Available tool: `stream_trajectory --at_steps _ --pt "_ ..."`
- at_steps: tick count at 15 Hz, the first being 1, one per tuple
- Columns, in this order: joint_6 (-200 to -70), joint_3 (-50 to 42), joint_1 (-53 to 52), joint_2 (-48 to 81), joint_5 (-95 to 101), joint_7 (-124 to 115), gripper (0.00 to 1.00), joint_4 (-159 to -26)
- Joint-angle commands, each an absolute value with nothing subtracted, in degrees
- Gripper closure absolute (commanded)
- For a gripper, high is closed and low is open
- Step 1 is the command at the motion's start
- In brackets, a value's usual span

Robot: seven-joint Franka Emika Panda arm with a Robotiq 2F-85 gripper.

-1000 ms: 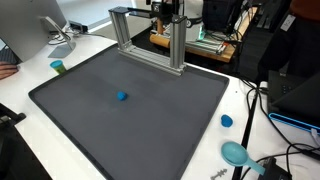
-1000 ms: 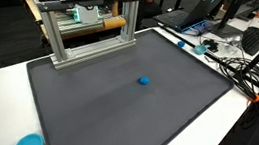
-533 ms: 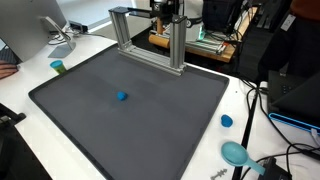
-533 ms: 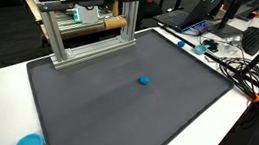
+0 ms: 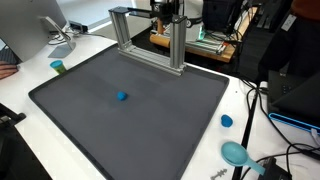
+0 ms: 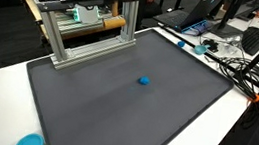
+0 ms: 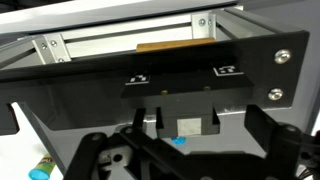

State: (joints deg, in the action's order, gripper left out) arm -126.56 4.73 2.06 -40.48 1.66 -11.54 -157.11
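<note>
Hovers with the claw (image 7: 178, 162) close by the aluminium frame (image 5: 178, 45), jaws spread wide and gripping nothing. Has the small blue piece (image 5: 121, 97) lying alone on the dark mat (image 5: 160, 125) over the counter (image 5: 90, 45), well apart from that frame. Reads as an approach stage. Calls next for closing the jaws on the black block held in the frame.

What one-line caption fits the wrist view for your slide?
Open gripper faces a metal frame; a small blue thing shows beneath.
</note>
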Motion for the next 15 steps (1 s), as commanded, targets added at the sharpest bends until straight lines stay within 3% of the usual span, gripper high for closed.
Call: stream_trajectory --at_steps 1,9,15 --pt "-129.0 4.4 1.8 -39.8 1.2 -11.3 0.00 -157.0" --pt "-126.8 4.3 1.7 -40.4 2.0 -10.0 0.06 -157.1" --pt "-124.6 4.2 2.2 -40.2 2.5 -9.6 0.01 -157.1"
